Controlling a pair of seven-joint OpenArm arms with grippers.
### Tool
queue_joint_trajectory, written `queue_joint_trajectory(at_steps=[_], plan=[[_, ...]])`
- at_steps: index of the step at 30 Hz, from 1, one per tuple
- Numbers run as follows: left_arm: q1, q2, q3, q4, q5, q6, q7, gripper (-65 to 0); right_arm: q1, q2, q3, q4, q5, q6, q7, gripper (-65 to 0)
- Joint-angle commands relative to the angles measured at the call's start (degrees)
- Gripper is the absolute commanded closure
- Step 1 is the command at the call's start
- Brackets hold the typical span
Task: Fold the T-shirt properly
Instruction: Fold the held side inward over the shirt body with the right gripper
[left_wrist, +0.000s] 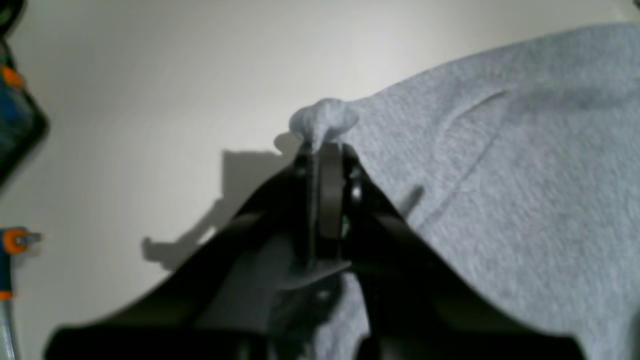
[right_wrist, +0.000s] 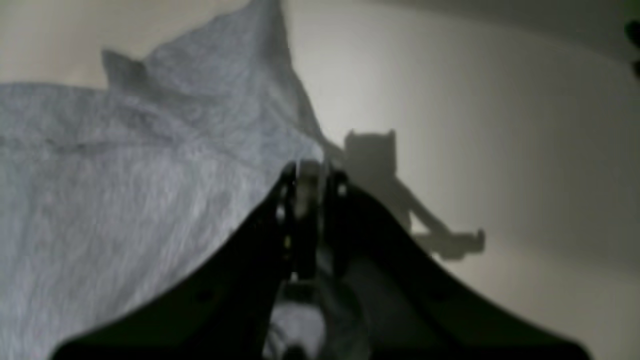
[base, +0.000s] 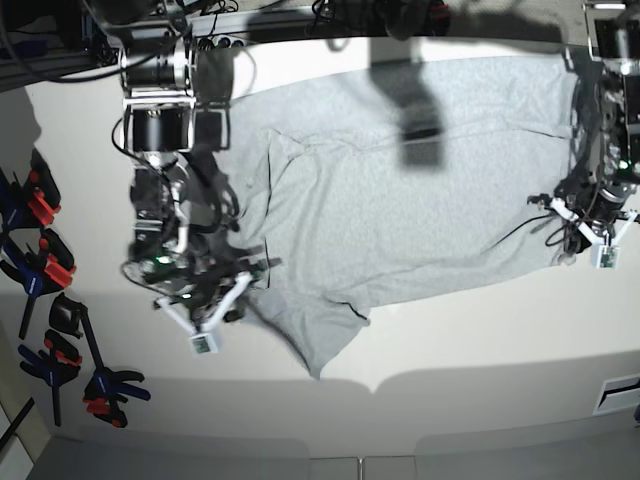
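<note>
We have the shirt (base: 400, 200) spread over the table (base: 450, 390), plain side up, with only the far side folded in yet; every other fold is left to do, we judge. Our left gripper (left_wrist: 325, 150) is clamped on a small bunch of cloth at the shirt's edge, the rest of the fabric lying to its right. Our right gripper (right_wrist: 310, 172) is pinched tight on another edge, the cloth spreading away to its left and rising into a peak ahead of it. Bare table lies beyond each gripper on its outer side, so both have room to lift and carry inward. Clamps (base: 40, 260) sit beyond the right gripper, outside the cloth.
</note>
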Motion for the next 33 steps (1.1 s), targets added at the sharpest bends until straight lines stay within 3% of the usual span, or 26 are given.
queue_joint_trajectory(at_steps=[1, 6, 10, 15, 24, 28, 33], plan=[[0.17, -1.25, -0.42, 2.21, 0.35, 0.55, -1.09, 0.0, 0.79, 0.46, 1.57, 1.75, 0.48, 1.88, 0.72, 0.0], [3.87, -1.27, -0.42, 9.92, 0.70, 3.26, 8.63, 0.0, -2.67, 0.50, 9.01, 2.51, 1.86, 4.07, 0.59, 0.0], [6.43, -1.29, -0.46, 15.61, 3.04, 3.85, 9.53, 0.0, -4.90, 0.48, 12.28, 2.82, 4.74, 7.37, 0.48, 0.0], [7.54, -1.29, -0.52, 20.20, 11.47, 8.98, 13.27, 0.0, -7.82, 0.81, 12.59, 6.05, 5.31, 7.45, 0.00, 0.0], [8.41, -1.29, -1.49, 22.36, 12.17, 9.25, 17.88, 0.0, -10.08, 2.14, 12.68, 12.57, 3.23, 7.32, -1.95, 0.0], [12.22, -1.29, -1.49, 22.69, 12.55, 9.29, 17.75, 0.0, -10.38, 4.33, 13.27, 12.57, 2.73, 6.93, -2.51, 0.0], [18.47, -1.27, -1.49, 25.57, 12.76, 9.77, 16.17, 0.0, -10.40, 4.76, 15.17, 12.57, 2.71, 6.93, -2.97, 0.0]])
